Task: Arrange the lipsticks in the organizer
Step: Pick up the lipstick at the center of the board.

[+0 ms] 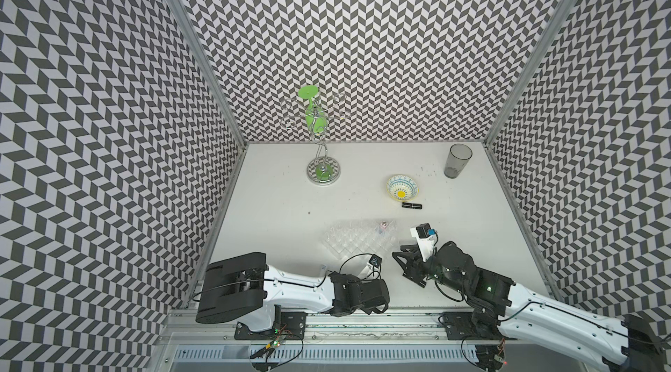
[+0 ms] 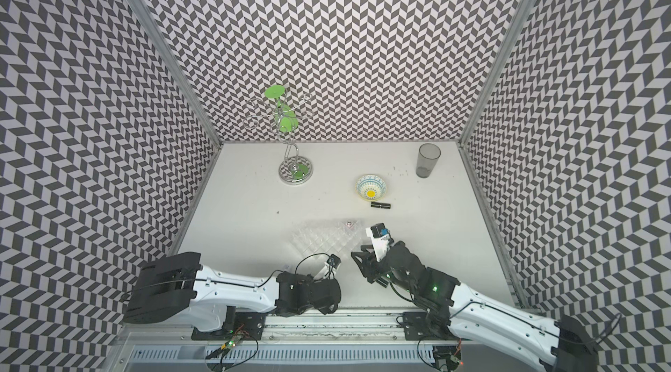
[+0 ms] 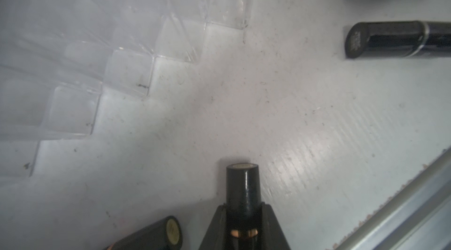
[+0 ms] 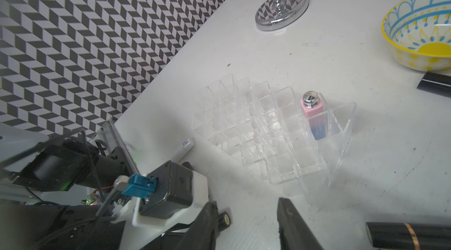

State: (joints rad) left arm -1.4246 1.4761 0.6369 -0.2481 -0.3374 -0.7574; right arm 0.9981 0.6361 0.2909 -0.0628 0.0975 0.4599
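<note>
Lipstick (image 3: 241,187), black, base hidden: pinched by left jaws | right jaws spread, empty

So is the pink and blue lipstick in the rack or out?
In: the pink-blue lipstick stands upright in an edge cell of the clear organizer, silver top up.

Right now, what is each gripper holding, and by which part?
Left gripper: a black lipstick, clamped across its barrel near the gold band, flat end protruding. Right gripper: nothing, jaws apart.
</note>
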